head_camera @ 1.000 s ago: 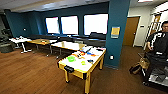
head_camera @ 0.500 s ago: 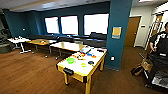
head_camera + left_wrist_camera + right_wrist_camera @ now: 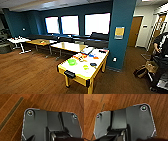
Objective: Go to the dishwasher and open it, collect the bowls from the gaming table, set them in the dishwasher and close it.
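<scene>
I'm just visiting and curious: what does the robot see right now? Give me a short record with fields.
room: lounge with dark teal walls, three bright windows, wood floor
gaming table: yellow frame, pale top, ahead of the camera
on it: a green bowl and small colourful items, too blurred to name
behind it: wooden tables; a white table at far left
pillar: teal, with a yellow notice
person: at right edge, beside bags on the floor
wrist views: wood floor below both arms

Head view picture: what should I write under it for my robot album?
A yellow-legged gaming table with a green bowl on top stands on a wooden floor beside a teal pillar.
</scene>
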Available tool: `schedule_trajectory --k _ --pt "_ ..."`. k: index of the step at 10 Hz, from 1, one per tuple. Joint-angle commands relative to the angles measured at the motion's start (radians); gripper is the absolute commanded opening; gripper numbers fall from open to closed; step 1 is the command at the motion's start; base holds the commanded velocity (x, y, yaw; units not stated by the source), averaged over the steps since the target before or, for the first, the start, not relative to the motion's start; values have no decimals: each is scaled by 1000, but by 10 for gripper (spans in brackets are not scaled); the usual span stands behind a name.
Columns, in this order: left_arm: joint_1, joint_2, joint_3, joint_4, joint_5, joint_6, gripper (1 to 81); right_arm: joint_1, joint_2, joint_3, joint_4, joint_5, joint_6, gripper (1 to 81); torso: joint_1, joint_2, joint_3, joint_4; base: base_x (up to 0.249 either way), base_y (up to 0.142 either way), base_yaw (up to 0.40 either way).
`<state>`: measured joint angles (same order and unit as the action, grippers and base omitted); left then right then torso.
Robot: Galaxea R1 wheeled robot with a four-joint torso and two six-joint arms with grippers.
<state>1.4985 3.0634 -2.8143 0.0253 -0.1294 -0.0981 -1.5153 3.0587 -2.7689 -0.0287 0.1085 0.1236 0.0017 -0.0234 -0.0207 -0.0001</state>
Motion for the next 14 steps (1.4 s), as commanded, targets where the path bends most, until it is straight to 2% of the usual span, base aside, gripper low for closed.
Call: schedule_trajectory --k 1,14 --pt "-53 -1 -2 -4 45 5 811 53 1 2 -7 -44 -1 811 0 0 0 0 156 84 0" --pt "-51 -1 -2 -4 47 4 811 54 1 2 -7 -44 -1 811 1 1 0 0 182 92 0"
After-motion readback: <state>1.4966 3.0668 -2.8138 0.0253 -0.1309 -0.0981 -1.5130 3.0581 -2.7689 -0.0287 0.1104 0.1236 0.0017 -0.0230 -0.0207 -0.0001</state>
